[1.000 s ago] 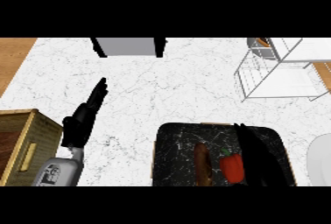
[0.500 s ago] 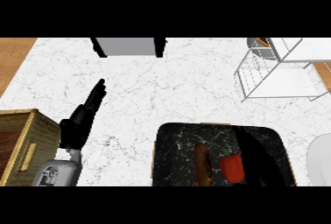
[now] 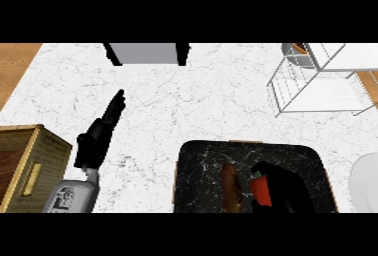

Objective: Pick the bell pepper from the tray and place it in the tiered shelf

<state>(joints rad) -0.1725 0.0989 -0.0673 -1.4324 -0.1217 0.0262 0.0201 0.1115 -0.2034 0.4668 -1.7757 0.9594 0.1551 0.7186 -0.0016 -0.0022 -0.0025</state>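
Head view: a white marble counter (image 3: 184, 105) is seen from steeply above, with bare wood showing past its left and right edges. On its near part a dark marbled tray (image 3: 207, 160) with rounded corners is set, reaching down to the lower edge of the view. At the far right a white wire tiered shelf (image 3: 317, 87) stands on the counter, well apart from the tray; a small orange item is glimpsed at its upper corner, too small to be identified. A wooden crate-like box (image 3: 29, 165) is found at the lower left, beside the left forearm. A grey box with black sides (image 3: 146, 53) is placed at the far edge of the counter, near the middle. The rim of a white plate (image 3: 365, 185) is cut off by the right edge, just beside the tray.

The left hand (image 3: 96, 142) is held above the counter left of the tray, fingers straight and together, pointing away from the robot, with nothing in it. The right hand (image 3: 291, 187) is lowered over the right half of the tray; its black fingers are curled around the red bell pepper (image 3: 260, 192), which lies in the tray and is partly hidden by them. A brown elongated item (image 3: 230, 187) lies in the tray just left of the pepper.
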